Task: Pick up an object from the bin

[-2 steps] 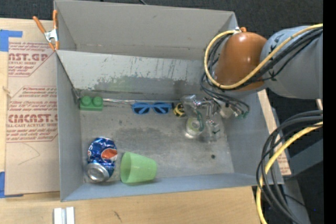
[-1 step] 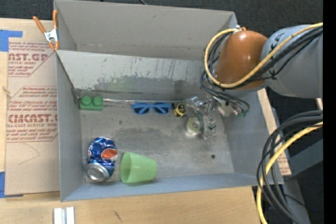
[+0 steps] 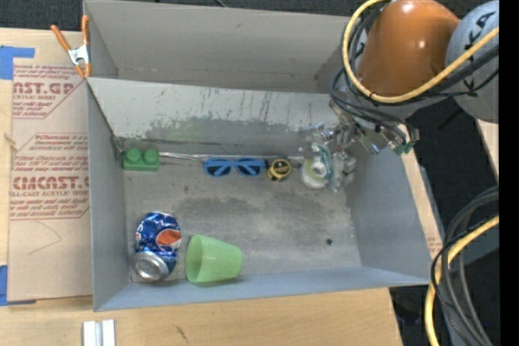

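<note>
From my station I see the gripper point(image 3: 331, 161) low in the right middle of the frame, down near the bin floor where it meets the far wall. It hangs under the arm's orange cover point(image 3: 404, 44), with cables looped around it. I cannot tell whether it is spread or pressed together, because the metal parts and cables blur into one cluster there.

The grey metal bin point(image 3: 243, 44) takes up most of the frame, and its floor is scuffed and mostly bare. One of the biggest loose things is a light green plastic cup point(image 3: 214, 259) lying on its side at the lower left. A crushed blue, red and white drink can point(image 3: 156, 245) touches it on the left. A pair of blue sunglasses point(image 3: 235, 167) lies along the foot of the far wall, about mid-frame. A green toy brick point(image 3: 140, 159) sits at the left end of that same wall, well apart from the sunglasses.

The thing nearest the gripper is a small pale round object point(image 3: 314, 173) with a greenish-white tint. It is right at the gripper's lower left — I cannot tell if they touch. Just left of it, beside the sunglasses, lies a still smaller yellow-and-black round piece point(image 3: 279, 169).
</note>
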`<action>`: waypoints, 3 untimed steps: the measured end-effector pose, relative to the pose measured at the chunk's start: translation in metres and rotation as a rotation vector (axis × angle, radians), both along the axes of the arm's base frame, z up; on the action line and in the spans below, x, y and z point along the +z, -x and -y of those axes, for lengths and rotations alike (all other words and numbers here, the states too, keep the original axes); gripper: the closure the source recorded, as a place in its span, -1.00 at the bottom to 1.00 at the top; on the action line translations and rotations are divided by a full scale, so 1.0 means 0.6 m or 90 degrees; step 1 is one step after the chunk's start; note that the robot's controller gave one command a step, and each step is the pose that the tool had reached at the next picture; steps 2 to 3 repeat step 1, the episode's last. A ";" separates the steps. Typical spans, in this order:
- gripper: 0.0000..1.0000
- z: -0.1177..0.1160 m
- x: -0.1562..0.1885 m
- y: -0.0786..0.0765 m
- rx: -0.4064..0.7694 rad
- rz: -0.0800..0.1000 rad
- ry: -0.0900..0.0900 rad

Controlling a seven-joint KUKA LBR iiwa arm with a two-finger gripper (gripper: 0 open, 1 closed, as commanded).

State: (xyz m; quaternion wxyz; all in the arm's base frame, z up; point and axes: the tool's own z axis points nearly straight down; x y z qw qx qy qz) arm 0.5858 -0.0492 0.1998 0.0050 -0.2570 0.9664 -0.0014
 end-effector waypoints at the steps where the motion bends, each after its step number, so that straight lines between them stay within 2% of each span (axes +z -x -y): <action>1: 1.00 0.005 0.181 0.011 0.018 0.001 0.001; 3: 1.00 0.005 0.181 0.011 0.018 0.001 0.001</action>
